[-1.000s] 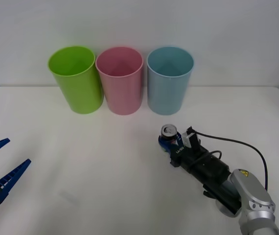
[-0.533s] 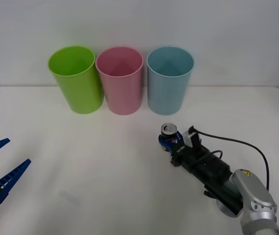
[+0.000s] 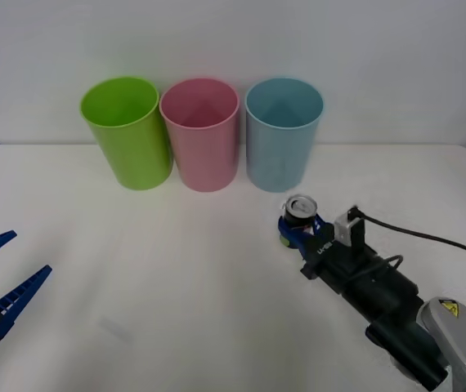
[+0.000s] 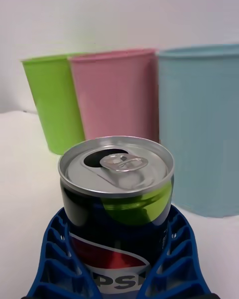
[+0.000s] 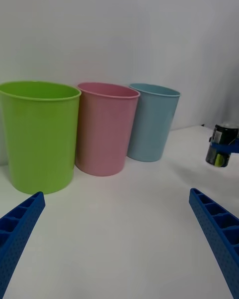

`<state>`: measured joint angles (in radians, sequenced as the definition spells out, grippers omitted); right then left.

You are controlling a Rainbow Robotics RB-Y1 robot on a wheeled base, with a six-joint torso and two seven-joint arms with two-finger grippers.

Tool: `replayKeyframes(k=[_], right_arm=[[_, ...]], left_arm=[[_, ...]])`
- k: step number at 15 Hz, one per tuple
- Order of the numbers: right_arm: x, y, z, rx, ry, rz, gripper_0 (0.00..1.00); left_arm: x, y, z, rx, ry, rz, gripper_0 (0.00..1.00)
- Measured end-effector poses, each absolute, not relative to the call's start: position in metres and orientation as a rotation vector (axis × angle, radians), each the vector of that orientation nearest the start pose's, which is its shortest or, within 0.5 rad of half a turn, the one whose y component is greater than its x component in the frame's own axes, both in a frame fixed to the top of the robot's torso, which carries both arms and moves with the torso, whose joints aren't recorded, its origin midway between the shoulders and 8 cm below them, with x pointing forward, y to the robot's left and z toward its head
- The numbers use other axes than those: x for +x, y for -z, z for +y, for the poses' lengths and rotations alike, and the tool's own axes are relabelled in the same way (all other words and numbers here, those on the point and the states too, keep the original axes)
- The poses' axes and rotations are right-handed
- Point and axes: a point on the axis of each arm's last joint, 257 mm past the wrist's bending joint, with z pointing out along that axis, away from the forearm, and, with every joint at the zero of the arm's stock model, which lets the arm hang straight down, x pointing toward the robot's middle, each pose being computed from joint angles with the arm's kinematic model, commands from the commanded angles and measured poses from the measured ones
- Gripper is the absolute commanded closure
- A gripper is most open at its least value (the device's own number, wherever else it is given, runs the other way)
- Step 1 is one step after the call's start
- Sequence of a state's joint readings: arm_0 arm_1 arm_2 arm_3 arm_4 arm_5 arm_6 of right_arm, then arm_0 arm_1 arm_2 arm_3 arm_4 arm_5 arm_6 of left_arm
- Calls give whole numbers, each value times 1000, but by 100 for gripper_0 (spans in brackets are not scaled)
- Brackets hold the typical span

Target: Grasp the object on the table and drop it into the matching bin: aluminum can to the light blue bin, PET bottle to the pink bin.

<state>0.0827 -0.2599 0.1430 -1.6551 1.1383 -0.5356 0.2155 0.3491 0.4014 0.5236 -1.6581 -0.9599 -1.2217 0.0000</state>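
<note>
The small black aluminum can (image 3: 302,211) with a silver pull-tab top stands upright between the blue fingers of my right gripper (image 3: 298,229), which is shut on it. It sits just in front of and slightly right of the light blue bin (image 3: 283,135). In the right wrist view the can (image 4: 118,199) is close up, with the light blue bin (image 4: 201,129) and the pink bin (image 4: 117,99) behind it. The pink bin (image 3: 202,135) stands left of the blue one. My left gripper (image 3: 30,251) waits open at the table's left edge.
A lime green bin (image 3: 128,131) stands left of the pink one, the three in a row at the back of the white table (image 3: 176,269). A black cable (image 3: 429,238) trails from the right wrist. The left wrist view shows the can (image 5: 221,147) far off.
My right gripper has carried the can up and to the right, closer to the light blue bin. The left arm has stayed still.
</note>
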Motion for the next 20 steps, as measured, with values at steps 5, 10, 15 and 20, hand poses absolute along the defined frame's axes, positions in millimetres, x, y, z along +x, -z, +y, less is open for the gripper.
replayKeyframes(k=[5,10,15,20], right_arm=[[440,150,-101,-513,-564,1362,100],[430,94,-103,-512,-625,1306,100],[446,40,-104,-517,-688,1262,100],[493,13,-110,-491,-674,1242,100]], left_arm=[[342,169,330,465,567,1441,0],[342,169,330,465,567,1441,0],[342,169,330,465,567,1441,0],[342,169,330,465,567,1441,0]])
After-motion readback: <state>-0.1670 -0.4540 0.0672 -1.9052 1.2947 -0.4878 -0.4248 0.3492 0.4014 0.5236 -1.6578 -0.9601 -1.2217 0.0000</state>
